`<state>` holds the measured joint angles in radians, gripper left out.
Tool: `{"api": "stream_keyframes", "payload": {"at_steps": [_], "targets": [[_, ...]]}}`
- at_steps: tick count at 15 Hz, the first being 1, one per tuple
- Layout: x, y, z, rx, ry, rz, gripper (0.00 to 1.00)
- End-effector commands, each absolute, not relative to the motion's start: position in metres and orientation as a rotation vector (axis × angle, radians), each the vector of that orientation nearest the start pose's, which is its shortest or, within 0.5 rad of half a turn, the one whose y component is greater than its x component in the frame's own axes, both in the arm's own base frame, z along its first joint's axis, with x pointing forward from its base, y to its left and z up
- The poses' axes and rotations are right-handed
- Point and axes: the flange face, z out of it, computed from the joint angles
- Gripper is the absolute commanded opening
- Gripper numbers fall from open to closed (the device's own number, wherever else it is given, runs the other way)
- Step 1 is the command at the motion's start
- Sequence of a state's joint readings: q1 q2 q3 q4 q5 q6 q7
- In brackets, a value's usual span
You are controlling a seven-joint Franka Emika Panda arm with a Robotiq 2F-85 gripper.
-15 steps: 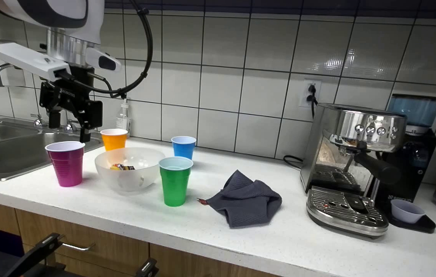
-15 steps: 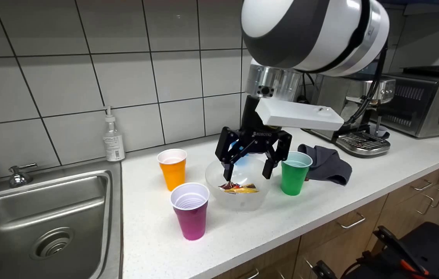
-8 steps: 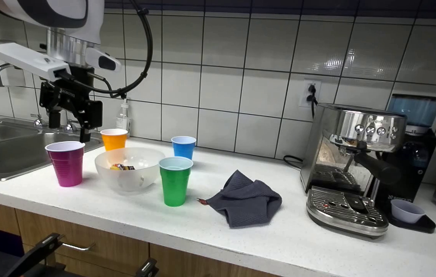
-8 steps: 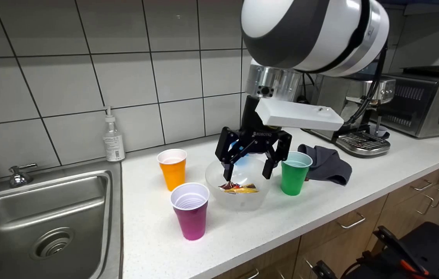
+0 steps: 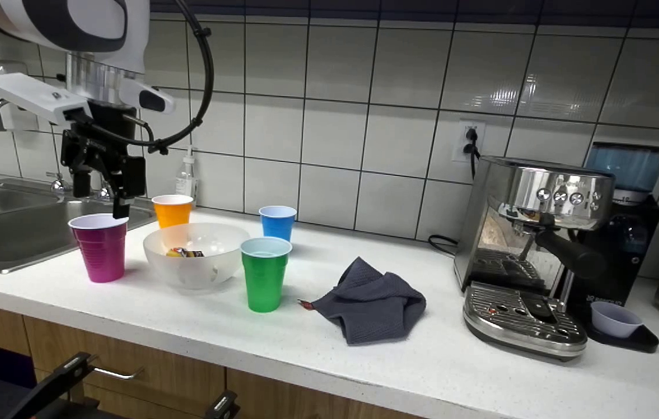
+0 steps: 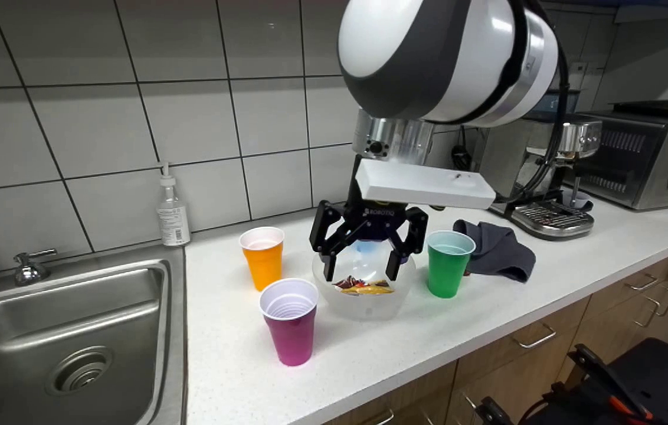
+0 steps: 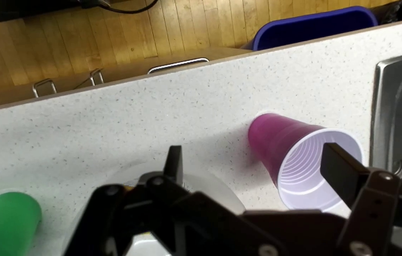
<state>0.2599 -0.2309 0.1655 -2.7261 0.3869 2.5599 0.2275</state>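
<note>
Down a touch it comes, the robot's black two-fingered hand (image 6: pixel 360 271), lower and nearer the stainless-steel sink (image 6: pixel 15 366) than a moment ago in both exterior views. Its jaws stand wide apart with nothing between them, just as earlier. The white-and-grey arm (image 6: pixel 408 65) has swung along with it. Now, below the hand on its sink side, the tall purple plastic cup (image 6: pixel 291 342) with the pale inside stands upright on the speckled white tabletop (image 6: pixel 228 378), unmoved; in the wrist view a finger (image 7: pixel 341 170) lines up across its mouth, and whether they touch I can't make out. Lower down, on the opposite finger's side, there's the frosted translucent bowl (image 6: pixel 369 310), holding its ground, small packets (image 6: pixel 363 287) in shiny yellow, red and brown wrapping inside it, same as before. Farther from the hand, toward the white tiled wall (image 6: pixel 186 130), the orange plastic cup (image 6: pixel 264 265) and the blue plastic cup (image 5: pixel 276 226) haven't budged. No change either for the green plastic cup (image 6: pixel 446 274), just beyond the bowl on the side away from the sink. Farther out that way, well apart from the hand, the crumpled dark grey cloth (image 5: pixel 370 302) lies exactly as it did, with the shiny steel espresso machine (image 5: pixel 545 180) farther still.
</note>
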Motion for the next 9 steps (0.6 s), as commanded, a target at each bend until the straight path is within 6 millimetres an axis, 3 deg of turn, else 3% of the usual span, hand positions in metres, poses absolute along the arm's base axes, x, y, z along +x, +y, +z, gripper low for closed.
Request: {"api": "stream_keyframes", "payload": {"at_steps": [1,9], "targets": [[0.387,0.177,0.289,-2.933,0.320,0.001,1.00],[0.411,0.202,0.266,-2.929,0.435,0.007,1.00]]}}
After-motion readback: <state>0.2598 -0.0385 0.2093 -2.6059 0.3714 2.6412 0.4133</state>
